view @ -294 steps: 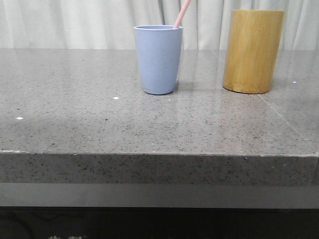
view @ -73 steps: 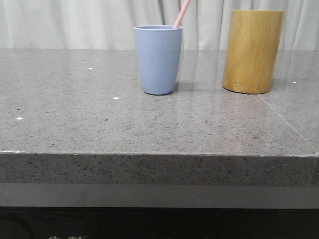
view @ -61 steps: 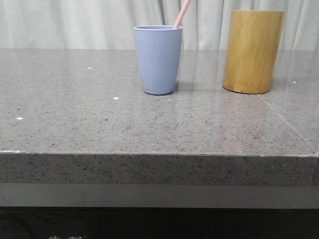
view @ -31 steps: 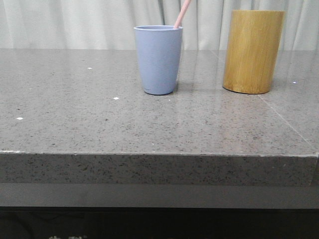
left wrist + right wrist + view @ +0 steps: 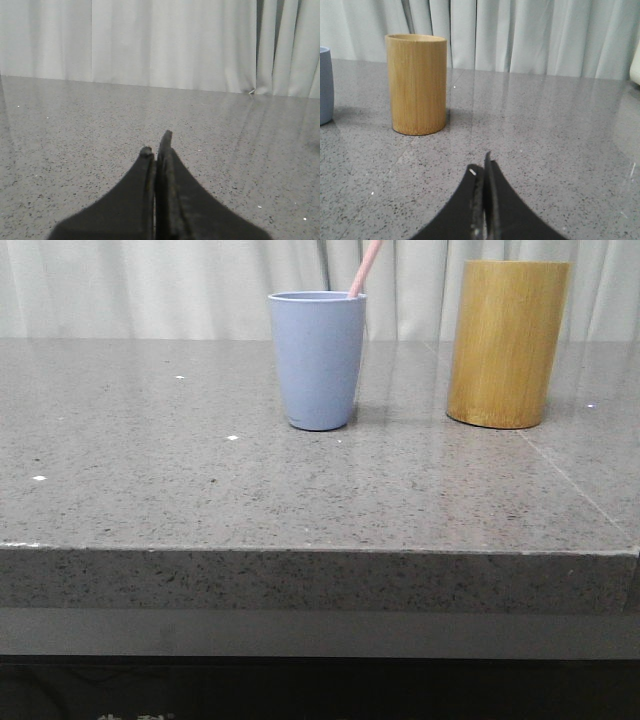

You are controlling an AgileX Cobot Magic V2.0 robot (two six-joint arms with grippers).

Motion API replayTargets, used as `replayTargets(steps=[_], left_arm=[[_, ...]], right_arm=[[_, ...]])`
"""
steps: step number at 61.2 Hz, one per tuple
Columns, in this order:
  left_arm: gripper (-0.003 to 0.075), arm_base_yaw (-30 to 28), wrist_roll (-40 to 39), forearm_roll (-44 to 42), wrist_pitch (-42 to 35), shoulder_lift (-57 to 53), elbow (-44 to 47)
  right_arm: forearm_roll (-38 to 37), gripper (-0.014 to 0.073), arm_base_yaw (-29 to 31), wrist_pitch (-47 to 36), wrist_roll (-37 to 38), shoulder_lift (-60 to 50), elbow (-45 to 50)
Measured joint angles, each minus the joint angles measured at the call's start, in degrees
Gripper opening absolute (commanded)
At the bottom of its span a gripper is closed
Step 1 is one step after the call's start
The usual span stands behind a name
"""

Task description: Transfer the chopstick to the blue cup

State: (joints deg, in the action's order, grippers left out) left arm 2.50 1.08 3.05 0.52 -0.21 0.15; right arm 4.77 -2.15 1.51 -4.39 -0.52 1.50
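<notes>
The light-blue cup [image 5: 317,360] stands upright on the grey stone table near its middle back. A thin pale pink chopstick [image 5: 365,267] sticks out of its rim, leaning right; its lower part is hidden inside the cup. The cup's edge also shows in the right wrist view [image 5: 325,85]. Neither gripper shows in the front view. My left gripper [image 5: 156,142] is shut and empty over bare table, with no task object in its view. My right gripper [image 5: 481,165] is shut and empty, some way short of the bamboo cylinder.
A taller yellow-brown bamboo cylinder [image 5: 507,343] stands right of the blue cup; it also shows in the right wrist view [image 5: 417,84]. The grey table [image 5: 200,490] ends in a front edge. White curtains hang behind. A pale object [image 5: 635,67] sits at the right wrist view's edge.
</notes>
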Motion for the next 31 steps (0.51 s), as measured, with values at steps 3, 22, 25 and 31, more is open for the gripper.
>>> replayTargets(steps=[3,22,25,31], left_arm=[[-0.0019,0.0,0.0,0.0,0.0,0.0,0.0],[-0.0019,0.0,0.0,0.0,0.0,0.0,0.0],[-0.0019,0.0,0.0,0.0,0.0,0.0,0.0],[-0.0019,0.0,0.0,0.0,0.0,0.0,0.0]], right_arm=[[0.0,-0.0067,0.0,-0.7,0.0,-0.1,0.0],[0.0,-0.0067,0.6,-1.0,0.0,-0.1,0.0],[0.0,-0.0067,0.6,-1.0,0.0,-0.1,0.0],[0.0,-0.0067,0.6,-1.0,0.0,-0.1,0.0]])
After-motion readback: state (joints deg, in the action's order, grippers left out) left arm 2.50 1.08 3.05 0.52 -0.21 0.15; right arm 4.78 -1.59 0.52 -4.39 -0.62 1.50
